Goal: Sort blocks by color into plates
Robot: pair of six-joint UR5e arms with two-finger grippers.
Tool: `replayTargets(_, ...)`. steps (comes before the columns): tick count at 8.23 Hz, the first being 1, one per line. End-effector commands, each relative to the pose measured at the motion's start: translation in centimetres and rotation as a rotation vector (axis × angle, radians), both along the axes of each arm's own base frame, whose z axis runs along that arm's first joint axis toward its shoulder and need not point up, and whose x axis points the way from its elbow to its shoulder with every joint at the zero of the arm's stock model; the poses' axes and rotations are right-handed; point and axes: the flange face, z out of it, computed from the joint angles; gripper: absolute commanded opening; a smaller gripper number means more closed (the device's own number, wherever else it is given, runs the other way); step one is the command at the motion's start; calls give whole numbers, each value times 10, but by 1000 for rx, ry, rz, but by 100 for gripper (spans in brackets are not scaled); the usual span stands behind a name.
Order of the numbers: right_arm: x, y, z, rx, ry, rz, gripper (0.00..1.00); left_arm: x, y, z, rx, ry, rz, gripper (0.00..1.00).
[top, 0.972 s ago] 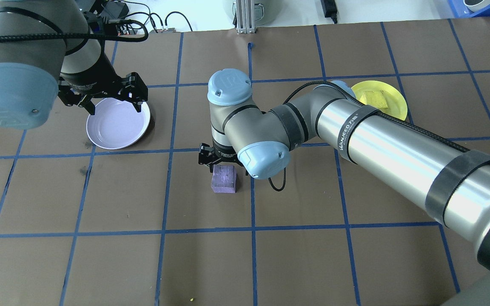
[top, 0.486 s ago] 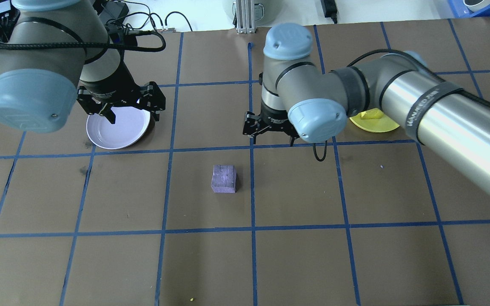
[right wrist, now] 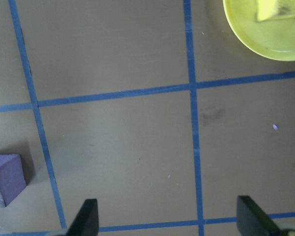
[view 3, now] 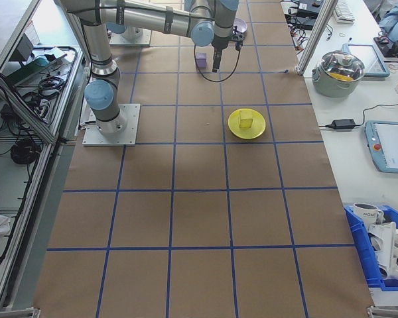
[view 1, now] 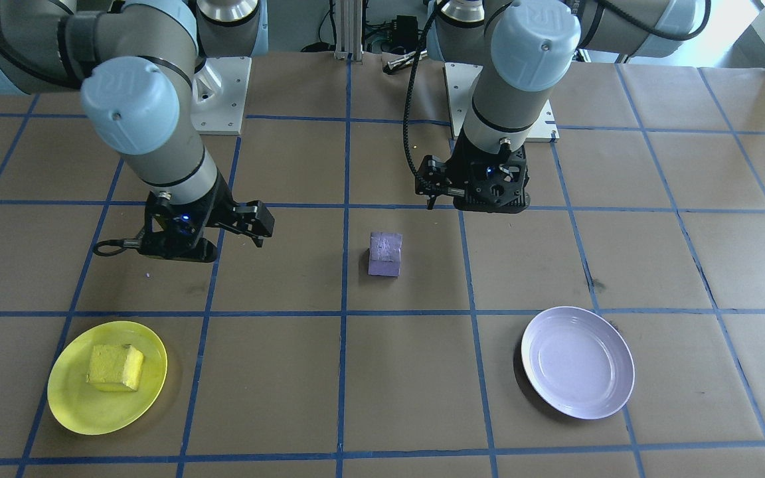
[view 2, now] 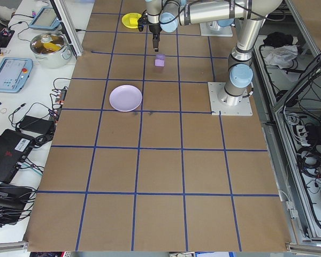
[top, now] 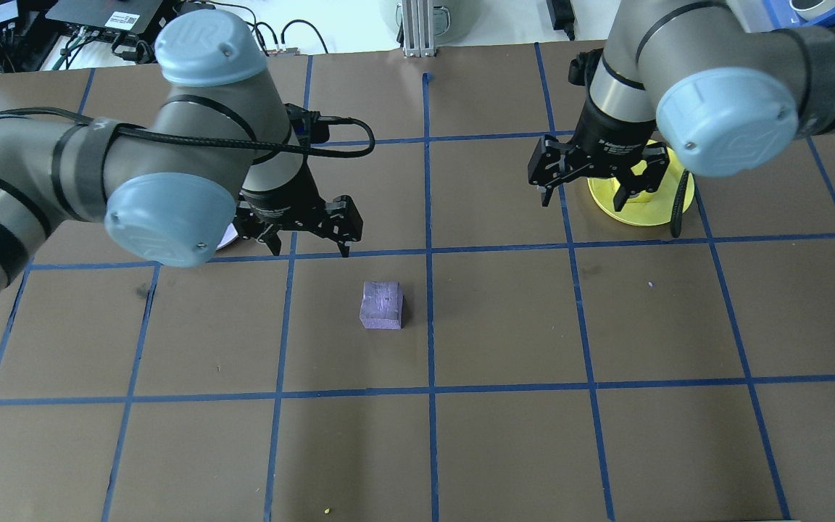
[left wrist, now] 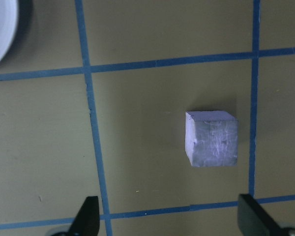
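Half the sorting looks done. In the front-facing view, going left to right, the yellow block (view 1: 115,367) lies inside the yellow plate (view 1: 70,405) at lower left, the purple block (view 1: 385,253) sits alone on the brown tabletop (view 1: 289,398) at centre, and the lavender plate (view 1: 611,392) at lower right holds nothing. So the step in hand is, by my judgement, fetching the purple block.

In the overhead view, the left claw (top: 300,232) hangs left of centre, just above and left of the purple block, its fingers spread wide and empty, touching nothing. Its wrist camera shows both fingertips (left wrist: 87,217) at the bottom edge, far apart, with the purple block between them but higher in the frame, not yet bracketed. The lavender plate shows only as a sliver at that frame's upper left.

The right claw (top: 591,177) hovers at upper right, at the yellow plate's near edge, likewise wide apart and empty; its wrist view shows bare tabletop between the fingertips.

The left arm seems better placed. The next move calls for shifting the left claw over the block, squaring the fingers to two opposite faces, lowering, and closing gently, since the block looks like soft foam. Then it must be carried to the lavender plate.
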Motion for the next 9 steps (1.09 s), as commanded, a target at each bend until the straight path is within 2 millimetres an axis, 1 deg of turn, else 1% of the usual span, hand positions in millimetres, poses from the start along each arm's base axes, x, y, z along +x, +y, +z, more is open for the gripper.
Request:
replayTargets(1,-21,26,82,54,53,-15,100,-49,-7,-58,36,-7,-85,100)
replayTargets(2,-18,42,96,78,44,-8,100,-60,-9,-76,51,-11,-103,100)
replayTargets(3,-15,63,107,68,43,18,100,-71,-5,-88,72,-15,-115,100)
replayTargets(4,-15,67,103,67,48,22,100,-79,-3,-99,96,-15,-82,100)
replayTargets(5,-15,68,103,67,43,21,100,-83,-4,-109,97,-17,-87,100)
replayTargets(7,-15,68,104,63,46,22,100,-87,-10,-143,123,-26,-93,100)
replayTargets(9,-15,68,104,62,45,21,100,-86,-10,-152,140,-39,-96,100)
